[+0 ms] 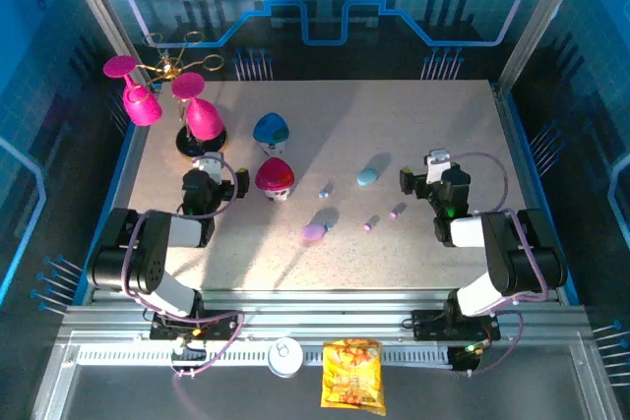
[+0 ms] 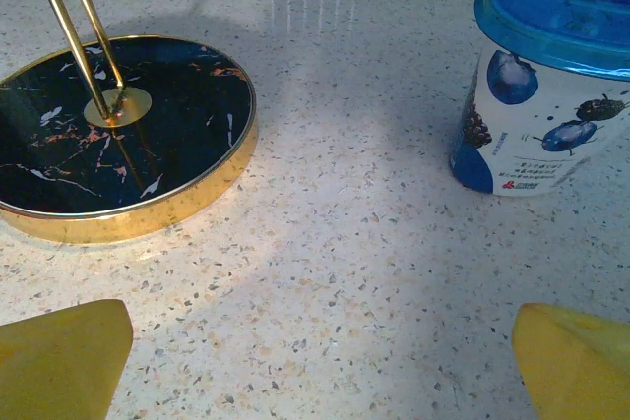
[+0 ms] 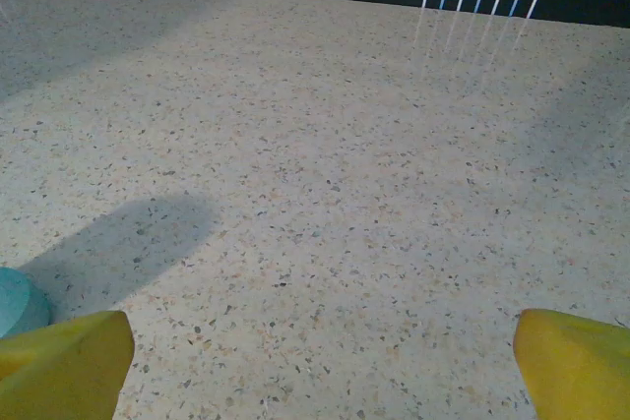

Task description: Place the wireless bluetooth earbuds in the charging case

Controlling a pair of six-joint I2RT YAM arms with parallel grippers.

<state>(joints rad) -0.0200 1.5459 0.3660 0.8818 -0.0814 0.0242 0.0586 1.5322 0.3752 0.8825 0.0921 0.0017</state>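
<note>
Yellow on both fingertips [image 2: 64, 351] of the left pincer [image 2: 320, 356], spread wide, released, gripping nothing, hovering over bare speckled worktop [image 2: 345, 243]. Likewise the right pincer [image 3: 320, 361]: wide apart, released, nothing between the tips.

Just ahead of the left pincer, a gold-rimmed black stand base [image 2: 118, 135] on one side and a blue-lidded cup [image 2: 551, 95] on the other. Well left of the right pincer, a pale blue case [image 1: 368, 176]; closer to the arms, a purple case [image 1: 313, 233]. Between and around these, loose on the worktop: pinkish earbuds [image 1: 396, 211] nearer the right pincer, blue-grey earbuds [image 1: 326, 188] nearer the cases, one just beside the purple case.

Judged as the very start: no earbud picked, none seated. Lids open or shut: cannot tell from above. Next, probably: reach the right pincer to the nearest pinkish earbud, narrow the tips sharply for so tiny a piece, and get a case open first if shut.
</note>
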